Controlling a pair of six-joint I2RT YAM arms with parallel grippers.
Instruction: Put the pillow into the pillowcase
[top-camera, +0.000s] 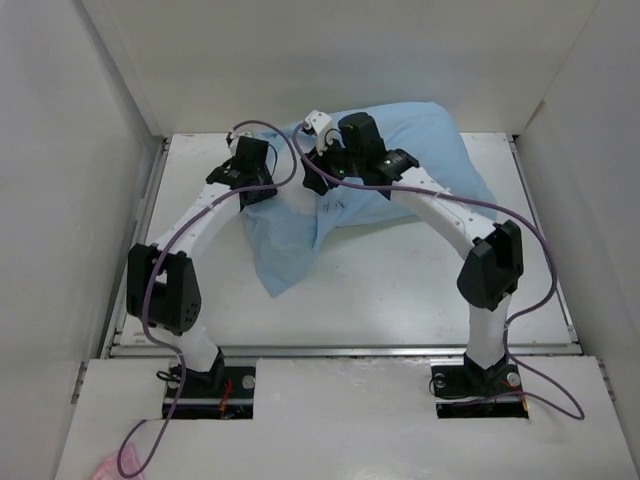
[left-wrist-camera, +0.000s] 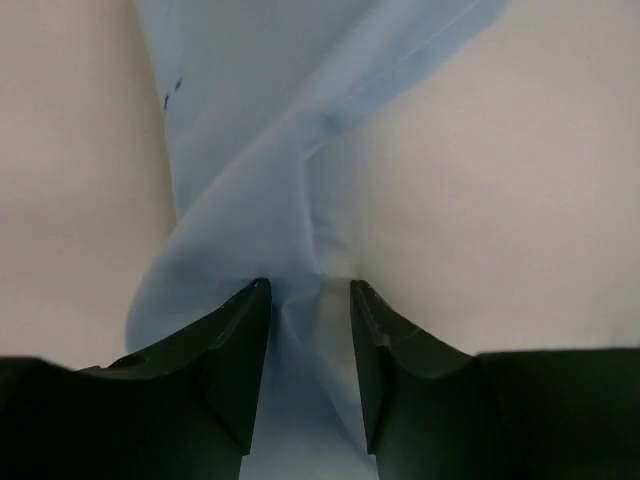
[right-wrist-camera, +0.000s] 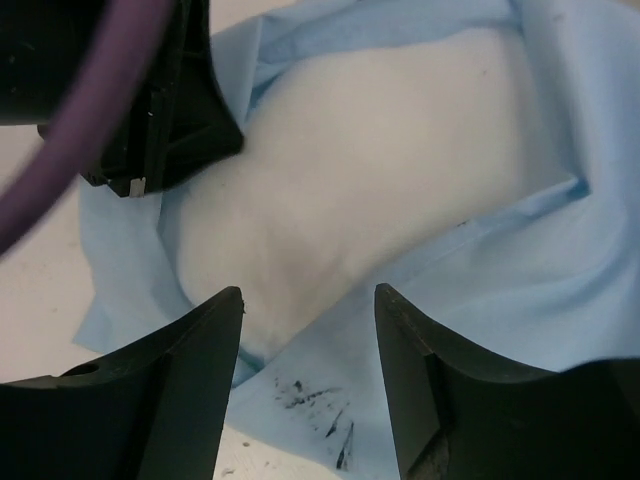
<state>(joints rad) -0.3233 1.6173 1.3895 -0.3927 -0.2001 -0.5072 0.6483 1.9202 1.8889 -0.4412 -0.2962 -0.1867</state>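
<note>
The light blue pillowcase (top-camera: 420, 140) lies rumpled at the back middle of the table, with a flap trailing toward the front (top-camera: 285, 255). The white pillow (right-wrist-camera: 380, 170) sits in its open mouth, mostly covered; a bit of white shows in the top view (top-camera: 296, 200). My left gripper (top-camera: 260, 188) is at the mouth's left edge, still closing, its fingers apart around a loose fold of pillowcase (left-wrist-camera: 300, 200). My right gripper (top-camera: 325, 170) hovers open over the mouth's near edge (right-wrist-camera: 310, 300), holding nothing.
White walls enclose the table on the left (top-camera: 60, 200), back and right. The left gripper's black body (right-wrist-camera: 170, 110) is close to the right gripper. Dark scribble marks (right-wrist-camera: 320, 400) are on the pillowcase. Purple cables (top-camera: 530, 230) loop off both arms.
</note>
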